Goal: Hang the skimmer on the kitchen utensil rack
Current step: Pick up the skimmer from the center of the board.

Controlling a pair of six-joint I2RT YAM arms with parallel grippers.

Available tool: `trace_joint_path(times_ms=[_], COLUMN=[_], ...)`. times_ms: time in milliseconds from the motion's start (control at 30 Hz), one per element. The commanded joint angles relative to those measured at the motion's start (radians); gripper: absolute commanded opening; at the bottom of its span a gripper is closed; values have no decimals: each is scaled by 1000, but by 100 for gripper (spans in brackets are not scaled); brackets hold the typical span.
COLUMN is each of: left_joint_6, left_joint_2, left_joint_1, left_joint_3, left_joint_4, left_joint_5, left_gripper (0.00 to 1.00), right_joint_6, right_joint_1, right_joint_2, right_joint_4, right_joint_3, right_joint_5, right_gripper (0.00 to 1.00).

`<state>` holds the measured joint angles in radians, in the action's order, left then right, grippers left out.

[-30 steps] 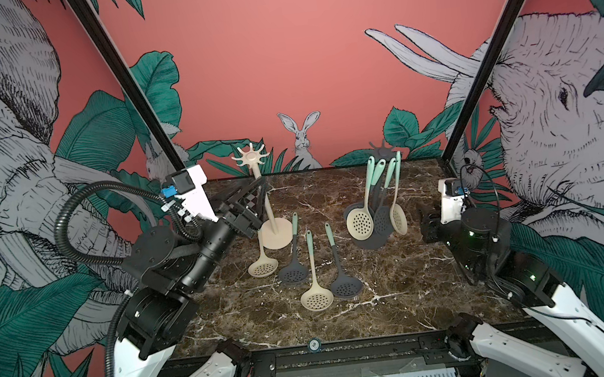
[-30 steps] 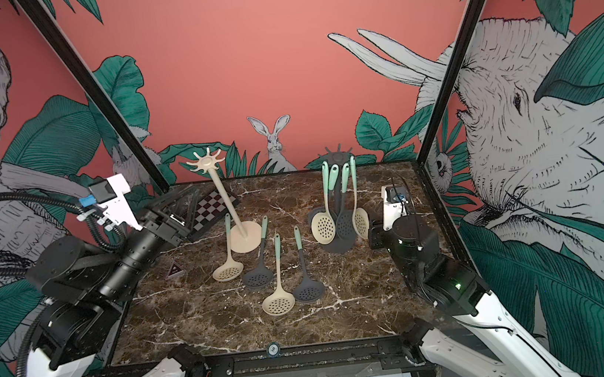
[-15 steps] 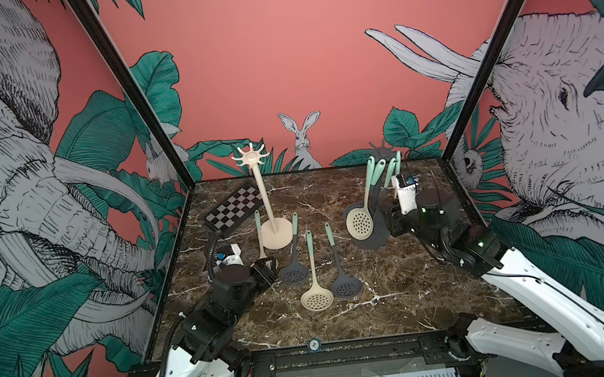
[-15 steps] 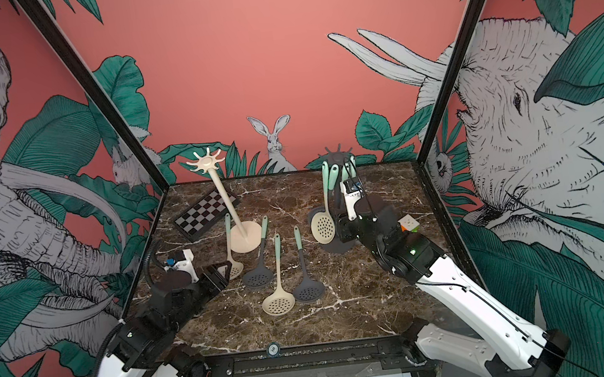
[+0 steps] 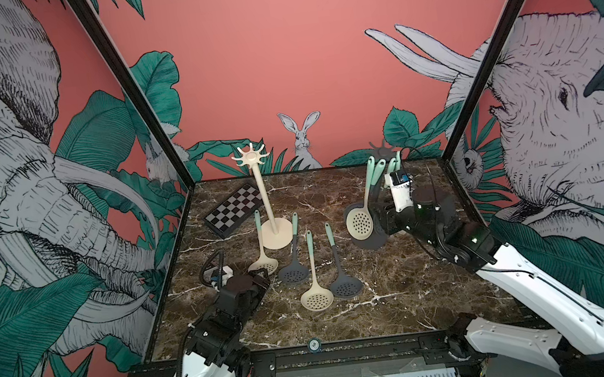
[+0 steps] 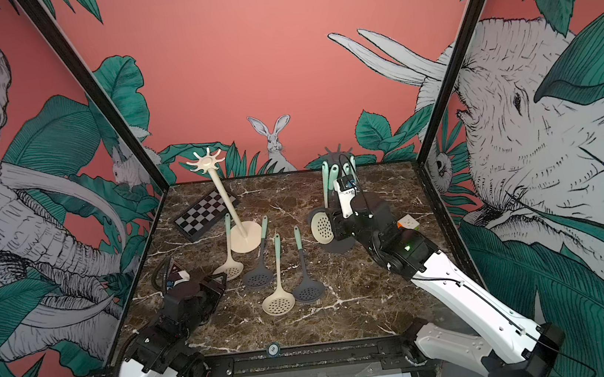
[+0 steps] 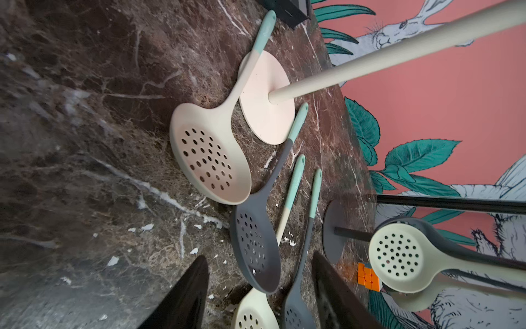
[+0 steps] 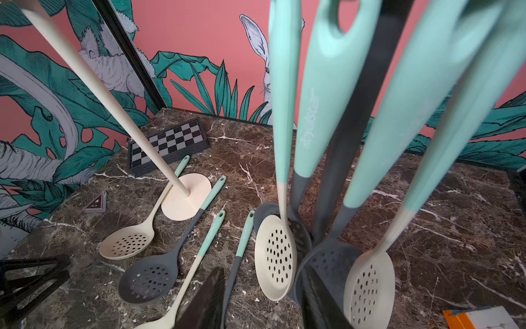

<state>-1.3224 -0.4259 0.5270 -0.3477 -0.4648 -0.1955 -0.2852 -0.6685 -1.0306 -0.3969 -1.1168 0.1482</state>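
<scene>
Several skimmers lie on the marble by the cream rack [image 5: 262, 198]: a cream skimmer [image 5: 263, 265], a dark skimmer [image 5: 293, 273], another cream one [image 5: 317, 298] and another dark one [image 5: 345, 287]. My left gripper [image 7: 259, 296] hovers low at their front left, open, with the dark skimmer's bowl [image 7: 254, 250] ahead of the gap and nothing held. Several more skimmers hang on a dark rack [image 5: 381, 149] at the right. My right gripper [image 8: 262, 302] is open beside them, with a hanging cream bowl [image 8: 274, 256] just ahead of its gap.
A folded chessboard [image 5: 235, 208] lies at the back left behind the cream rack's base [image 5: 277, 233]. A Rubik's cube [image 6: 409, 222] sits right of the dark rack. A small triangular object [image 8: 95, 203] lies near the left wall.
The left arm dropped from high beside the cream rack to low by the lying skimmers. The right arm reached in from the right edge to the dark rack. In the last half second the left arm kept moving while the right barely moved.
</scene>
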Motion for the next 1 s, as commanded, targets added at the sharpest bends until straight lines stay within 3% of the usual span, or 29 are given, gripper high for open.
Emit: trace_joint_path(times_ms=[0,500,733,967], left_joint_6=[-68,-29,-18,-49], left_joint_2=[-26,-277,-453,-476], left_joint_1=[-30,-250,-278,-288], left_joint_3=[39,110,98,82], left_joint_4=[19,324,426,414], left_joint_5=[-5,152,184,144], left_gripper=[58,53,35,10], right_joint_6=[-9,-8,-13,-22], right_joint_1=[0,0,0,0], right_joint_2=[-4,-52,-71,-85], right_joint_4=[41,57,53,53], right_joint_3=[6,2,-4,-5], right_joint_5=[-7,-6,-4,-5], right_gripper=[43,43,43,43])
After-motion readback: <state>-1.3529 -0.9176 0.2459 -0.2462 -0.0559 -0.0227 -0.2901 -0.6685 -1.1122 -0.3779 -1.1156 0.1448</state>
